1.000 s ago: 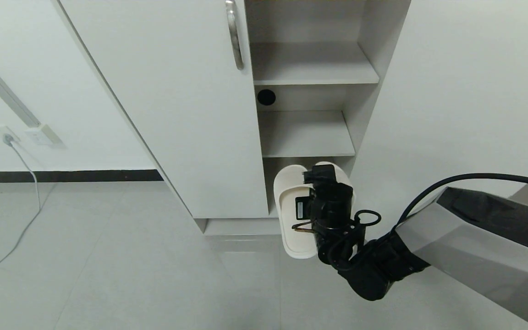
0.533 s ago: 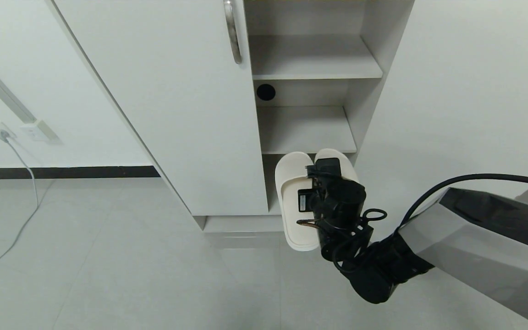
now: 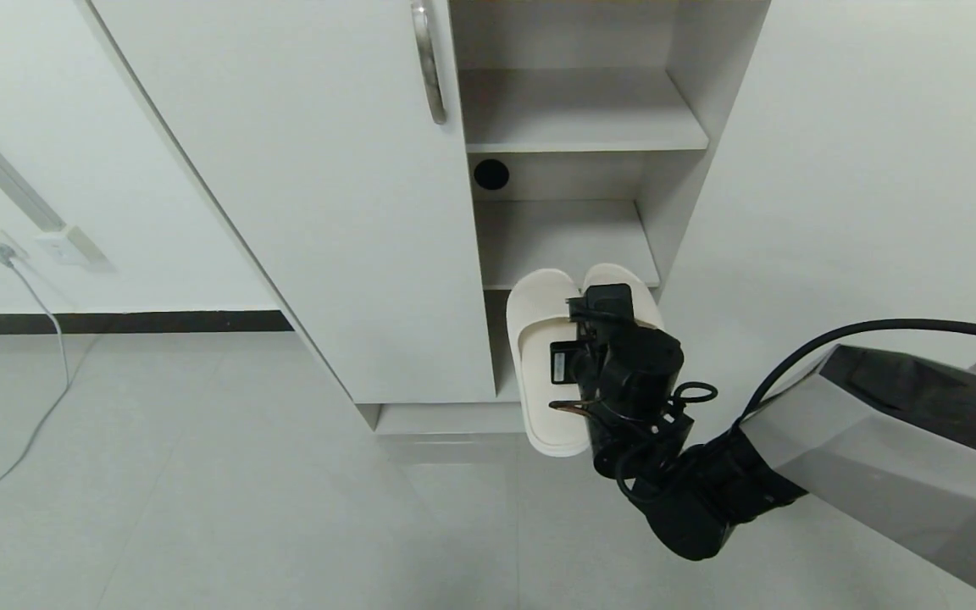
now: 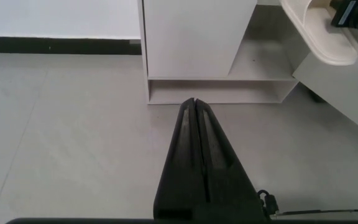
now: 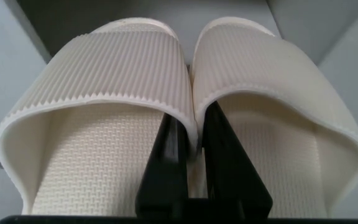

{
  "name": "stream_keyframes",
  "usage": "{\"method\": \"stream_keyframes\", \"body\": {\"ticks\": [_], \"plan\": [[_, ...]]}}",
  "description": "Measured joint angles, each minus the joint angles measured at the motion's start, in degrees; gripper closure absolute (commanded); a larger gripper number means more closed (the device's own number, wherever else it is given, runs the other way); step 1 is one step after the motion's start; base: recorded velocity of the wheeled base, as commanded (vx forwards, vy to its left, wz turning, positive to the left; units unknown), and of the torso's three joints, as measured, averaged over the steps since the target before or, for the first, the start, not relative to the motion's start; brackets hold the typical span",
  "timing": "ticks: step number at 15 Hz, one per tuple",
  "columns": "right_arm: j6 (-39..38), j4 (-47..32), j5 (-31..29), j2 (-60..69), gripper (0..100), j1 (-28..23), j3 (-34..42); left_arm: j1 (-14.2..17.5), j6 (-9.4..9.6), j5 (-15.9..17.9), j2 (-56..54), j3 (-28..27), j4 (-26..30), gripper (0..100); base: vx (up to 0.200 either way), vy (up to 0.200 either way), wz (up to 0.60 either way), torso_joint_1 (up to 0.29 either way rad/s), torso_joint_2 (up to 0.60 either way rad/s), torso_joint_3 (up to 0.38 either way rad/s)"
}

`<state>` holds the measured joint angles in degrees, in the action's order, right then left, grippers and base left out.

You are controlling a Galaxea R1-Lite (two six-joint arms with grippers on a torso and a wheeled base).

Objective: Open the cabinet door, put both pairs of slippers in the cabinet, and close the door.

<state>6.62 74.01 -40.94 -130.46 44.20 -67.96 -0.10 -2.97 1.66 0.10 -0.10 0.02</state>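
right gripper [image 3: 605, 298] clamped on slipper pair [image 3: 537, 339], arm extended forward; left gripper [image 4: 194, 107] closed

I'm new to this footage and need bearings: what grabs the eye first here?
The right claw grips a pair of cream slippers by their inner edges, before the lowest opening of the white cabinet. Its door stands open on the right, beside two shelves.
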Motion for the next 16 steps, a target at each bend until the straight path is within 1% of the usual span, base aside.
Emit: {"method": "stream_keyframes", "body": {"ticks": [6,10,11,16], "plan": [[0.11,-0.38,0.27,-0.35,100,-0.05,-0.83,0.00,-0.02,-0.02,0.00,0.00,-0.02,100,0.200,0.000,0.00,0.007,0.00,0.001],[0.11,-2.35,3.01,-1.12,100,-0.29,-2.16,0.02,-0.06,-0.05,0.00,0.00,-0.02,100,0.200,0.000,0.00,0.000,0.01,0.001],[0.05,-3.96,3.12,-1.29,100,-0.51,-2.99,0.02,-0.06,-0.10,0.00,0.00,0.00,100,0.000,0.000,0.00,0.000,0.00,0.000],[-0.50,-10.59,3.15,-4.27,100,-2.69,-12.36,-0.01,-0.15,-0.07,0.00,0.00,-0.02,100,0.000,0.000,0.00,0.000,0.00,0.000]]}}
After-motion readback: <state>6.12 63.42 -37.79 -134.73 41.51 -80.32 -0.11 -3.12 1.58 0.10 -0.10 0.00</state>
